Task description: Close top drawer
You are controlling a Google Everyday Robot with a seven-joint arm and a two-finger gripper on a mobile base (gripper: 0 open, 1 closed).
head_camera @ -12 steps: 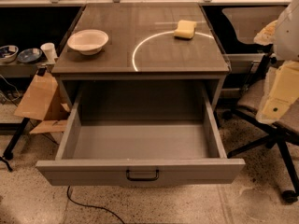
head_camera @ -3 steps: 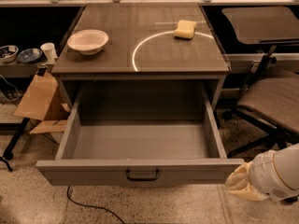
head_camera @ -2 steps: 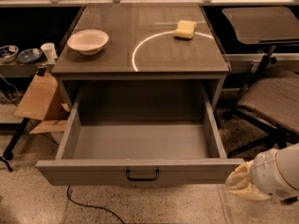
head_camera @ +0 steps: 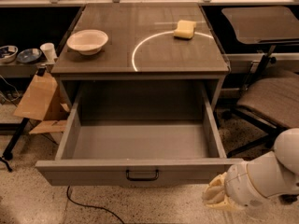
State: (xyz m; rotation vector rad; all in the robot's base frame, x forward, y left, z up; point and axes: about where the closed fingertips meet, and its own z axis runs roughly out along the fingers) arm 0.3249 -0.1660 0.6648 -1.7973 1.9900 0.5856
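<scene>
Since four seconds ago the gripper (head_camera: 216, 195) has been brought down from beside the desk (head_camera: 154, 55) to just below the right end of the top drawer (head_camera: 88, 171) front. Whether it is spread or closed cannot be told. That drawer is pulled fully out beneath the desk.

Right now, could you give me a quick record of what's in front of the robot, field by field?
top drawer: pulled far out of the cabinet, open
handle: dark, at the centre of the front panel, nothing on it
tool: low at the right, near the drawer's front right corner, well aside from the handle
cabinet top: carries two things and a white ring mark
bowl: left side of the top, upright
sponge: yellow, back right of the top
chair: right of the cabinet
</scene>
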